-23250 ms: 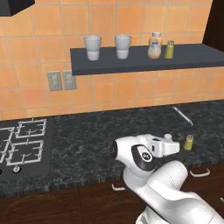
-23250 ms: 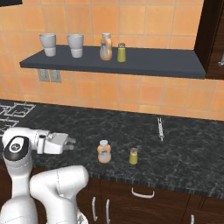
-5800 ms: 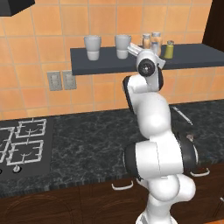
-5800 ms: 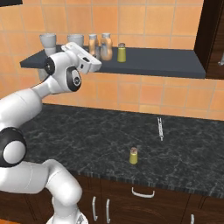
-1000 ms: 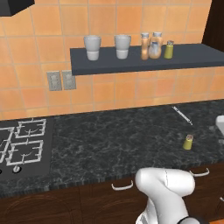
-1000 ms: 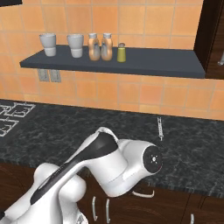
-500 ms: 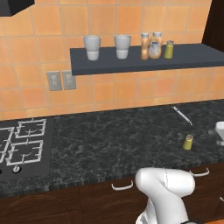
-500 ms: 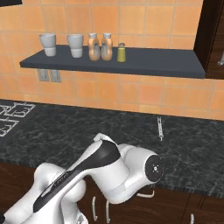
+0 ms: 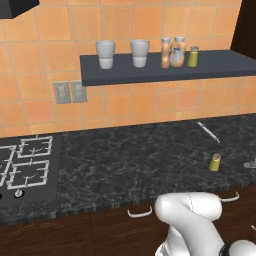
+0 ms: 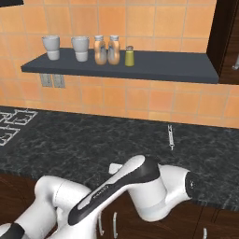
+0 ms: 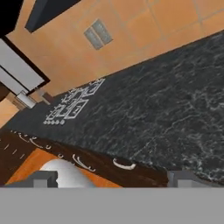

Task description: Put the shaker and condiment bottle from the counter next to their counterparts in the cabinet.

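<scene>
The shaker [image 9: 215, 162] stands on the counter [image 9: 125, 160] — the gripper [image 11: 113, 177] (jaws spread wide, holding nothing) hangs above the counter's front edge, apart from it.

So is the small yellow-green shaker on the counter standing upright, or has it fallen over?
Upright. In the left base view the shaker stands on its base on the black counter, grey top pointing up, nothing touching it.

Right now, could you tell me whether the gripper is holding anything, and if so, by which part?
Nothing is held. The gripper is open, with nothing between its fingertips. The shaker stands untouched on the counter.
</scene>
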Controlling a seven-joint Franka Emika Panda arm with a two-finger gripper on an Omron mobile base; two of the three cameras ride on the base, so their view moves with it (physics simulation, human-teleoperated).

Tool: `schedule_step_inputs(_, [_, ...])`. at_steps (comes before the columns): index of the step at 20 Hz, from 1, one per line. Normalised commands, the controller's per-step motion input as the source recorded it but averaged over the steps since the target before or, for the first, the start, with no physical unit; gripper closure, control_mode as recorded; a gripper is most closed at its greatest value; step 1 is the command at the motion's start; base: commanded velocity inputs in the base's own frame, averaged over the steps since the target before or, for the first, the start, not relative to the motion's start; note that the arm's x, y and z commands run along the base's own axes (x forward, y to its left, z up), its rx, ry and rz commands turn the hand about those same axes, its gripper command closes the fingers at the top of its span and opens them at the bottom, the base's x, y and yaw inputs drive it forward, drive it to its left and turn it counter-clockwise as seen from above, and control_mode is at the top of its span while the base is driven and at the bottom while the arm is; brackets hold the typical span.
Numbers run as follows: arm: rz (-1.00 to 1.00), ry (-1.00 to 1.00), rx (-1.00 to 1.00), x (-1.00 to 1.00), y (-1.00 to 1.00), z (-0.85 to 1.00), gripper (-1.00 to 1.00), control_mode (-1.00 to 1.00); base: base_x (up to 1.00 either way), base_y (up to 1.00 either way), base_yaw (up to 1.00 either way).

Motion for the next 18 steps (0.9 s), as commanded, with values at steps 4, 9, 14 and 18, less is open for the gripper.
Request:
schedule_step_inputs(4, [0.46, -0.46, -0.07, -0.23, -0.31, 0.12, -1.0, -1.0, 0.0, 0.0, 0.0])
schedule_step_inputs(9, [0.39, -0.39, -0.1, -0.08, -0.24, 0.04, -1.0, -1.0, 0.0, 0.0, 0.0])
schedule_step_inputs(14, [0.0, -0.23, -0.12, 0.25, 0.09, 0.0, -1.0, -1.0, 0.0, 0.0, 0.0])
schedule_step_inputs(18, [0.0, -0.34, -0.3, 0.45, 0.43, 0.0, -1.0, -1.0, 0.0, 0.0, 0.0])
